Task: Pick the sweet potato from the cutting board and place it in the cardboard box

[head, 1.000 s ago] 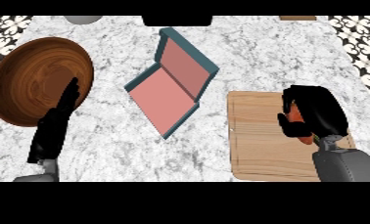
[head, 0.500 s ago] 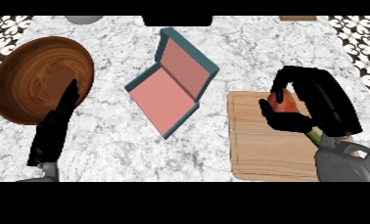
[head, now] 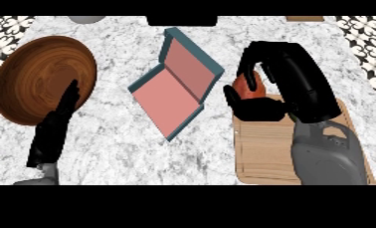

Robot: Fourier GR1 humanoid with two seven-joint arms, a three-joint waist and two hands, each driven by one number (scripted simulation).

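Right hand (head: 283, 80) curled round the sweet potato (head: 248, 87), now carried left off the cutting board (head: 268, 145) edge toward the open cardboard box (head: 176, 87). Lift done; transport underway. Left hand (head: 53, 127) rests open by the wooden bowl (head: 44, 75).

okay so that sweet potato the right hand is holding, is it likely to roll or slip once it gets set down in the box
Probably some roll: the sweet potato looks rounded and smooth where it shows between the right hand's curled fingers. It seems stiff, not floppy. The cardboard box has a flat floor and low walls, which should likely stop it.
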